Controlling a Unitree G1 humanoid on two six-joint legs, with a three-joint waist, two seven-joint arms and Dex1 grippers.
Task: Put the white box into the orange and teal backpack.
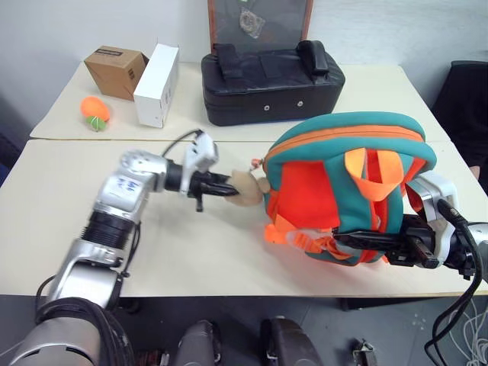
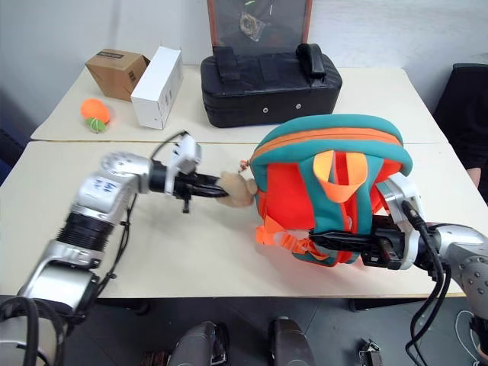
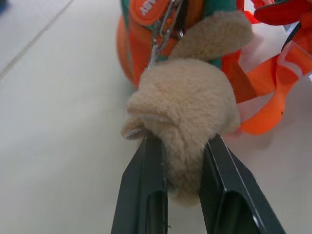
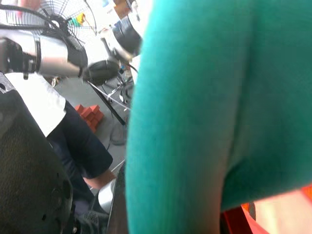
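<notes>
**A:** What did the left gripper (image 3: 181, 161) hold?

**B:** Its two black fingers (image 3: 146, 190) were clamped on the tan plush toy (image 1: 245, 187) clipped to the small orange backpack with teal trim (image 1: 347, 191), which stood near the table's front edge.

**A:** And the right gripper (image 1: 358, 242)?

**B:** Closed at the backpack's lower strap side; whether it pinched webbing could not be told.

**A:** Any lettering?

**B:** An orange tag (image 3: 151, 9) on the bag bore white letters, too partial to read.

**A:** What lay beyond?

**B:** On the far table, a black padded case (image 1: 271, 82), an upright white carton (image 1: 157, 85), a brown cardboard box (image 1: 115, 72) and an orange ball (image 1: 94, 110).
</notes>
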